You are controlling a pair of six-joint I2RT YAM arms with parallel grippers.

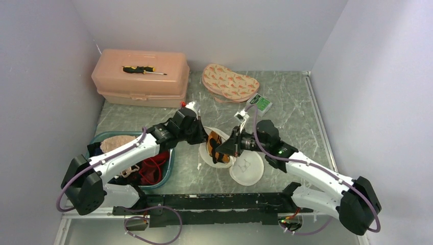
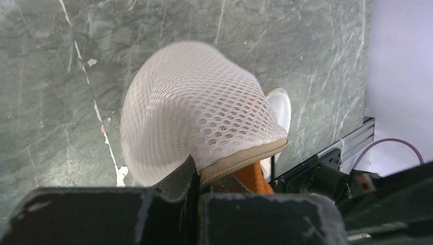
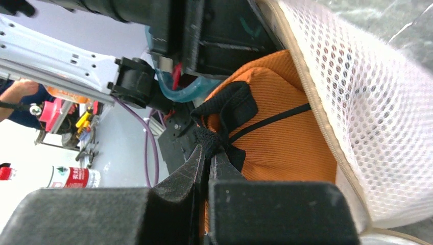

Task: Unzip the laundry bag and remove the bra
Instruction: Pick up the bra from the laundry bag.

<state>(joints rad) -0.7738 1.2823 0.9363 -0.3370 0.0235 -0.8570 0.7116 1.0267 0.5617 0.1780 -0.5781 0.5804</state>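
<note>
The white mesh laundry bag (image 1: 204, 154) lies mid-table, its beige zipper edge open. My left gripper (image 1: 200, 137) is shut on that zipper edge (image 2: 240, 162), with the mesh dome (image 2: 194, 107) bulging beyond my fingers. The bra (image 1: 214, 148) here is orange ribbed fabric with black straps, and it sticks out of the bag's opening. My right gripper (image 1: 228, 148) is shut on its black strap (image 3: 219, 140), with the orange cup (image 3: 275, 127) just past my fingertips and the mesh (image 3: 357, 102) to its right.
A teal basin (image 1: 170, 166) at the left holds red and beige fabric (image 1: 150, 171). A pink toolbox (image 1: 140, 76) with a screwdriver (image 1: 143, 70) on it stands at the back left. A patterned pouch (image 1: 230, 82) lies at the back. A flat white disc (image 1: 246, 169) lies by the bag.
</note>
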